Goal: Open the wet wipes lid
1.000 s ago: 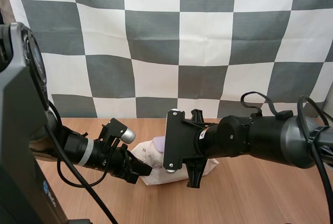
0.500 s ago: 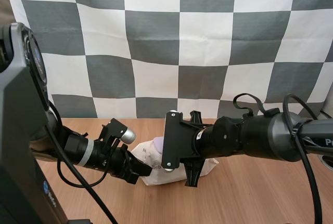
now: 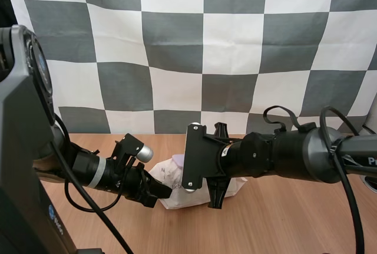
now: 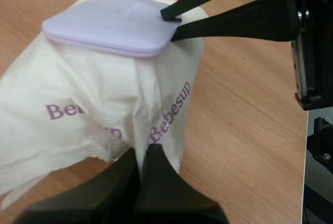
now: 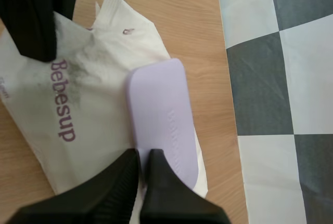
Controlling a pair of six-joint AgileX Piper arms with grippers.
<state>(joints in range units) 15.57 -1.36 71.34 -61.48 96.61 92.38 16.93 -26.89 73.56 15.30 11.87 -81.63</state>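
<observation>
Left wrist view has my left fingers (image 4: 158, 182) nipped shut on the wet wipes pack (image 4: 78, 99), lying just ahead on the desk (image 4: 244, 125); right fingers (image 4: 234, 21) pinch its lilac lid (image 4: 109, 24) corner. That thin purchase could slip, or lift the pack.

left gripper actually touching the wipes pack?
Touching. Left wrist view: the left gripper pinches a wrapper fold of the wet wipes pack, clear of the lid.

High cam behind+above, looks fwd/down, wrist cams close, all share wipes pack (image 4: 78, 104)
</observation>
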